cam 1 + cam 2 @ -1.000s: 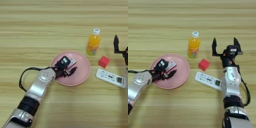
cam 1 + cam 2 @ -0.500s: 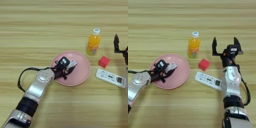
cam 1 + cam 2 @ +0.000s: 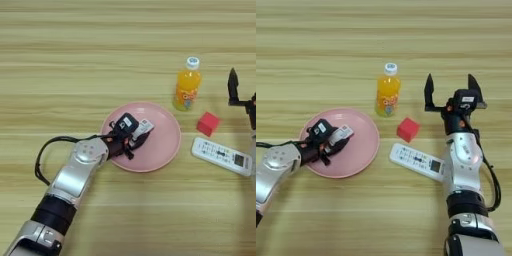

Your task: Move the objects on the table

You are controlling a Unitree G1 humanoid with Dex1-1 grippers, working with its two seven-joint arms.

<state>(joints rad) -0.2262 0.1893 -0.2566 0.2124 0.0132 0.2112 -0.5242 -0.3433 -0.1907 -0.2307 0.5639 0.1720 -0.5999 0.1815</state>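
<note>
So, in the left eye view we have our left gripper [image 3: 131, 141] over the pink plate [image 3: 162, 145], which lies a little below the middle of the table [image 3: 75, 60]. Its black fingers are closed on the small red-and-white box [image 3: 142, 128], which sits near the middle of the plate; whether the box rests on the plate or hangs just above it we cannot tell. The orange bottle [image 3: 187, 85] stands upright just beyond the plate's rim at one o'clock. A red cube [image 3: 208, 123] lies at three o'clock from the plate, and a white remote [image 3: 222, 156] at four o'clock.

In the right eye view our right gripper [image 3: 452, 87] stands raised at three o'clock from the bottle, well apart from it, its two fingers spread wide and empty. We judge the box just gripped: the lift is left, and bottle, cube and remote look untouched.
</note>
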